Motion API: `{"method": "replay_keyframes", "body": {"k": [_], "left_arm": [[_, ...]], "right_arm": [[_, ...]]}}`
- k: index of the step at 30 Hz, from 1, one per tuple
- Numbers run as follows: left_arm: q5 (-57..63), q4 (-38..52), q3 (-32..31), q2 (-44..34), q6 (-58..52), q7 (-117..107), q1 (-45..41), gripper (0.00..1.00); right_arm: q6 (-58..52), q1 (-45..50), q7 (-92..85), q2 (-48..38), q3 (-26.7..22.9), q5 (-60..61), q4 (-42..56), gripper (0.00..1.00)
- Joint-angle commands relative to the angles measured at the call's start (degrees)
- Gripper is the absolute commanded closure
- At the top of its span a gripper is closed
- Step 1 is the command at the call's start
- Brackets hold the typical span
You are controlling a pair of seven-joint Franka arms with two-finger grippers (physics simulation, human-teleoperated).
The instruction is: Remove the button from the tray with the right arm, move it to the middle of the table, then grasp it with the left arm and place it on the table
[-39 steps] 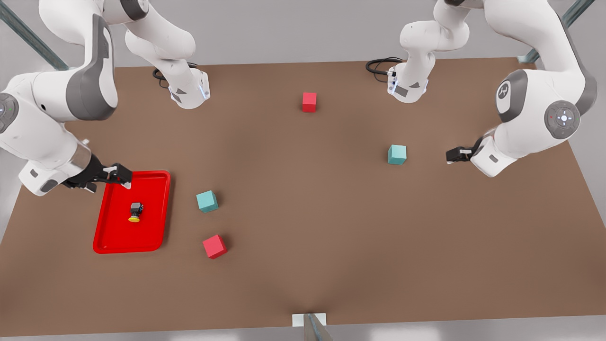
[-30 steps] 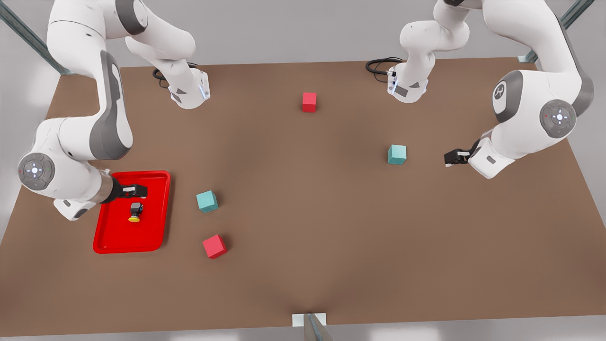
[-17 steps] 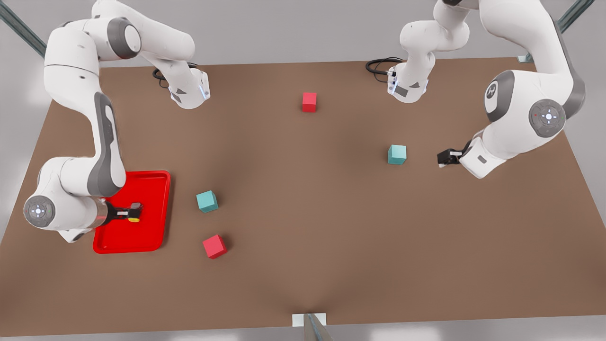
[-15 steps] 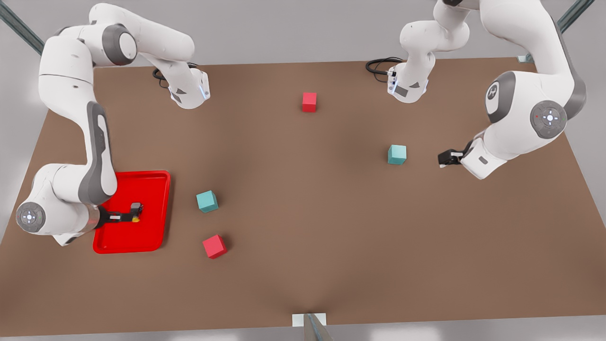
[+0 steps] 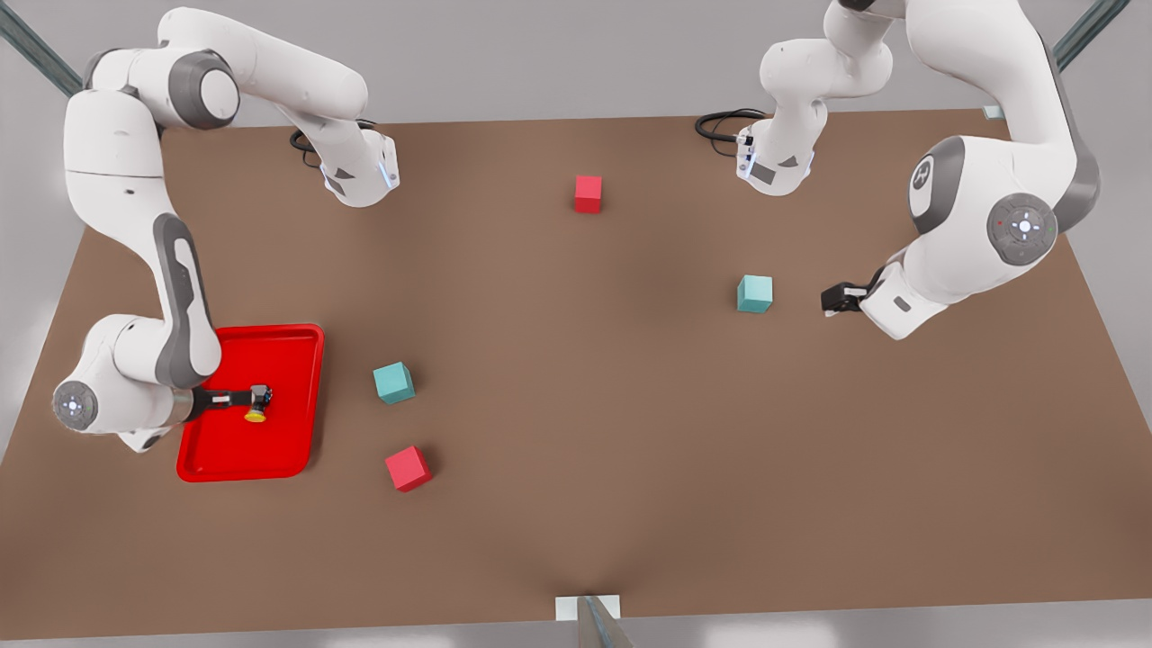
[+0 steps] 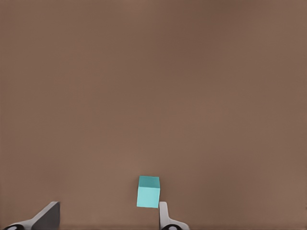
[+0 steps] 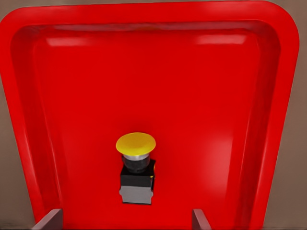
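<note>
1. We're seeing the right gripper (image 5: pixel 255 397) sitting low over the red tray (image 5: pixel 297 342), fingers (image 7: pixel 48 219) spread apart, nothing clamped.
2. The button (image 5: pixel 258 405) is lying on its side inside the tray, yellow cap pointing to 6 o'clock in the front view; in the right wrist view it (image 7: pixel 136 167) sits between the fingertips.
3. The left gripper (image 5: pixel 832 300) is hovering over the table (image 5: pixel 576 504) at 3 o'clock of a teal cube (image 5: pixel 754 293), fingers (image 6: pixel 165 218) apart, waiting.

Plain grey wall (image 5: pixel 558 54) behind.
</note>
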Motion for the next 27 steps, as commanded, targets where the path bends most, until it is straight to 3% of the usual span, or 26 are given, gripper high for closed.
{"method": "replay_keyframes", "body": {"k": [1, 3, 10, 12, 17, 27], "left_arm": [[0.03, 0.02, -0.02, 0.07, -0.15, -0.58, -0.01, 0.00], [0.03, -0.33, -0.02, -0.02, -0.33, -0.94, -0.10, 0.00], [0.03, 0.19, -0.02, -0.72, -1.38, -1.11, 0.34, 0.00], [0.03, 0.19, -0.02, -0.55, -1.47, -1.11, 0.08, 0.00], [0.03, 0.19, -0.02, -0.37, -1.38, -1.11, -0.10, 0.00], [0.12, 0.19, -0.29, -0.72, -2.44, -1.46, -0.01, 0.00]], "right_arm": [[6.30, -0.08, -9.68, -1.62, 0.45, 0.29, -3.11, 0.00], [10.26, -0.08, -9.42, -3.73, 0.72, 0.56, -7.95, 0.00], [14.65, -0.61, -8.27, -2.32, 0.72, -0.41, -9.80, 0.00], [22.29, -2.98, -7.83, -3.46, 0.72, -0.23, -14.98, 0.00], [24.05, -3.86, 1.92, -4.78, 2.65, 0.47, -17.88, 0.00], [27.40, -3.86, 1.22, -3.38, 2.74, -0.15, -19.64, 0.00]]}}
